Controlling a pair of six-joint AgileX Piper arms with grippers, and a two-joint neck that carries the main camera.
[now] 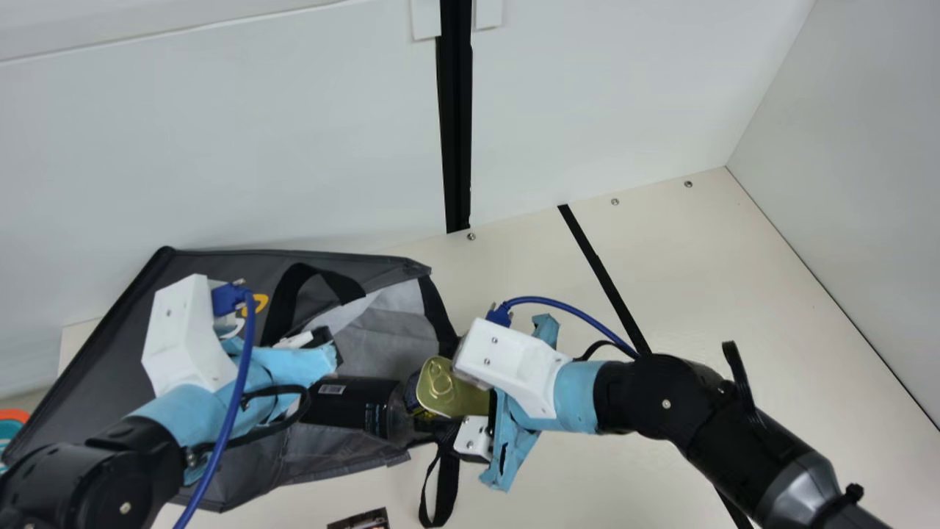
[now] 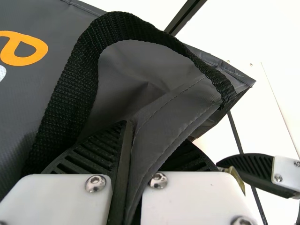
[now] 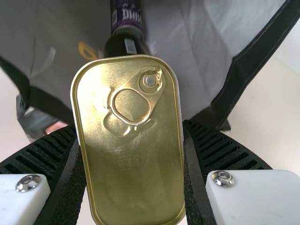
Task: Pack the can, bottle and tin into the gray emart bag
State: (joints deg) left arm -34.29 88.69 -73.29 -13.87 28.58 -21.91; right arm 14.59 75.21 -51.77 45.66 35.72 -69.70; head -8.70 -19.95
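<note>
In the main view my left gripper (image 1: 317,344) is at the gray bag (image 1: 220,279). The left wrist view shows my left gripper (image 2: 129,154) shut on a fold of the bag's edge (image 2: 164,117), beside a black handle. My right gripper (image 1: 454,405) stands at the bag's mouth, holding the gold tin (image 1: 448,389). In the right wrist view the tin (image 3: 136,164) is between both fingers of my right gripper (image 3: 136,140), its ring-pull face showing. A dark bottle (image 1: 352,402) lies in the bag. Beyond the tin a purple can (image 3: 127,16) shows inside the bag.
The bag's black strap (image 1: 440,488) hangs onto the cream table (image 1: 661,294) at the front. A small dark printed item (image 1: 360,520) lies at the near edge. White walls stand behind and at the right; an orange-and-teal object (image 1: 11,426) is at far left.
</note>
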